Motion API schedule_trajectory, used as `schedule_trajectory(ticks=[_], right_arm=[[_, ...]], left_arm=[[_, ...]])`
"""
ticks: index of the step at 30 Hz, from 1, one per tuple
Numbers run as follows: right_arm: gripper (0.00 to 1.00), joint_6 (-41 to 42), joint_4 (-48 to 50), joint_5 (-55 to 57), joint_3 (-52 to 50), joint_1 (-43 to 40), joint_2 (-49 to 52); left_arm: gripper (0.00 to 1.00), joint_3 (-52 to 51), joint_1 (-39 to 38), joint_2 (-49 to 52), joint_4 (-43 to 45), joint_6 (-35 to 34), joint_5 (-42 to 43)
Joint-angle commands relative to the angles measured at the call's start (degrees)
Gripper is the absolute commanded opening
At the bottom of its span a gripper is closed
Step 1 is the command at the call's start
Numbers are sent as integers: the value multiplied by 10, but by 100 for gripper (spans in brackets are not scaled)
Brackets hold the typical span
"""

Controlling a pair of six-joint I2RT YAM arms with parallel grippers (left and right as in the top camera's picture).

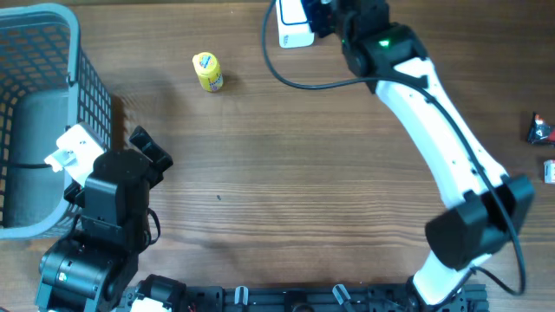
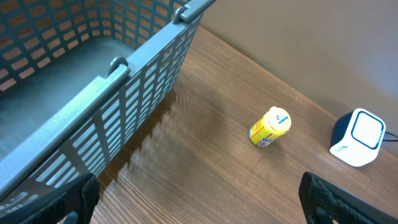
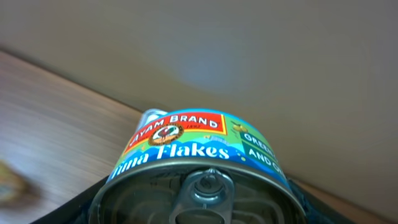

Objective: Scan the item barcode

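A tuna flakes can (image 3: 199,155) with a pull-tab lid fills the right wrist view, and my right gripper (image 3: 196,211) is shut on it, a dark finger on each side. In the overhead view that gripper (image 1: 334,17) is at the table's far edge, right beside the white scanner (image 1: 295,24). The can's barcode does not show. The scanner (image 2: 359,137) also appears at the right of the left wrist view. My left gripper (image 1: 149,149) is open and holds nothing, high over the wood next to the basket; its fingers (image 2: 323,199) frame bare table.
A grey mesh basket (image 1: 35,113) stands at the left edge, its wall (image 2: 124,106) close to my left gripper. A small yellow bottle (image 1: 208,72) stands upright left of the scanner. Two small items (image 1: 539,128) sit at the right edge.
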Motion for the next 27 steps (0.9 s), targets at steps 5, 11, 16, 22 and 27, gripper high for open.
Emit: schedule_trajectory(ticks=[5,11,16,22,27], right_arm=[[49,-20,-116,192,8,-62,-17],[54,29,-168,120,8,-167,-17],[54,56,-197,-49,8,-323,-5],[54,58,-186,-126,8,-459,39],[55,64,-168,-128,8,-522,92]], left_arm=[[100,0,-2,-2,0,-6,-1],[100,0,-2,-2,2,-6,2],[100,0,-2,-2,2,-6,12],[100,0,-2,1,7,-6,47],[100,0,-2,21,28,-6,97]])
